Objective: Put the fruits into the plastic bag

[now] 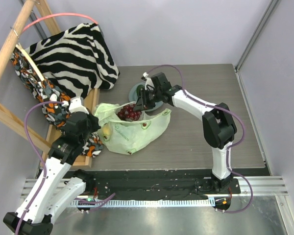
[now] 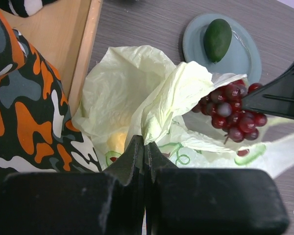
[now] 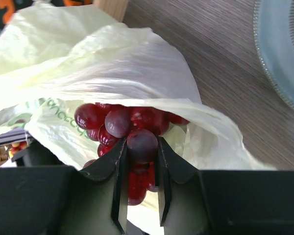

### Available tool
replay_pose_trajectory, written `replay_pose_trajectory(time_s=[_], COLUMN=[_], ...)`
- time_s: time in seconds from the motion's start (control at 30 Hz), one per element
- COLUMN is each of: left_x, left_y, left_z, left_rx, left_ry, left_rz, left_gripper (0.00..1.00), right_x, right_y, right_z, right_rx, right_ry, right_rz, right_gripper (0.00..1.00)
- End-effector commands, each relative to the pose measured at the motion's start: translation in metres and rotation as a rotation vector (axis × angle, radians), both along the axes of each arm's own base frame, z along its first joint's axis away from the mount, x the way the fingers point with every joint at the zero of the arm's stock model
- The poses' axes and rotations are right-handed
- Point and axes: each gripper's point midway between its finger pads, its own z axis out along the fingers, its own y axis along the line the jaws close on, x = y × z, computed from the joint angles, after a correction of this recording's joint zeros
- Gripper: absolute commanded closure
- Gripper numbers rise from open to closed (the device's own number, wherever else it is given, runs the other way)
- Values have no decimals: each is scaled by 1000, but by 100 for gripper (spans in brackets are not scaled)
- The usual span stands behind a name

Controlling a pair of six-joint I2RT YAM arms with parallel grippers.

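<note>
I am holding my left tool [image 2: 144, 144] with its jaws pressed together, clamped on a gathered fold of the plastic bag [image 2: 122, 83]. This grip is at the 9 o'clock edge of the bag in the top view. The bag is hanging crumpled from my left tool, its mouth opening toward 12 o'clock.

I am holding my right tool [image 3: 141, 142] part-way closed and clamped on the grape bunch [image 3: 120, 120]; one grape is sitting between the fingertips. The bunch is hanging in the bag's mouth, with bag film arching over it and more film beneath it.

A yellow fruit [image 2: 116, 142] is showing through the bag wall just beside my left tool, at 4 o'clock of it. The avocado [image 2: 218, 39] is resting on the plate [image 2: 242, 58], at 1 o'clock of the bag. A wooden frame [image 2: 63, 29] is bordering the bag at 9 o'clock, and a zebra-striped cloth [image 1: 73, 54] is lying at 11 o'clock.
</note>
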Motion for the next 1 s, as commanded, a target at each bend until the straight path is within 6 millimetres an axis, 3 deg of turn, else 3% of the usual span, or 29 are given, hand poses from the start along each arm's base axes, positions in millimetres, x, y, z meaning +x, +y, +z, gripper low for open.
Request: replay_pose_trajectory(time_s=[0.0,0.3,0.53,0.77,0.97], left_x=[3,8,5,3,1], left_y=[3,-3,-3,-4,-4], left_z=[8,8,8,8,9], left_rx=[-18,-36,-44,-63,-69], left_ry=[-23,-21,-21,-22,-30], left_rz=[31,15,13,15,13], left_gripper=[100,100,100,100,100], right_x=[9,-2,15,22,10], right_y=[16,23,28,52,67], right_z=[19,18,25,53,50], right_rx=[17,-57,-58,-18,-69], right_ry=[-57,-131,-107,-185,-256], right_rz=[-39,-65,-272,-341,-318], right_gripper=[99,99,99,99,99])
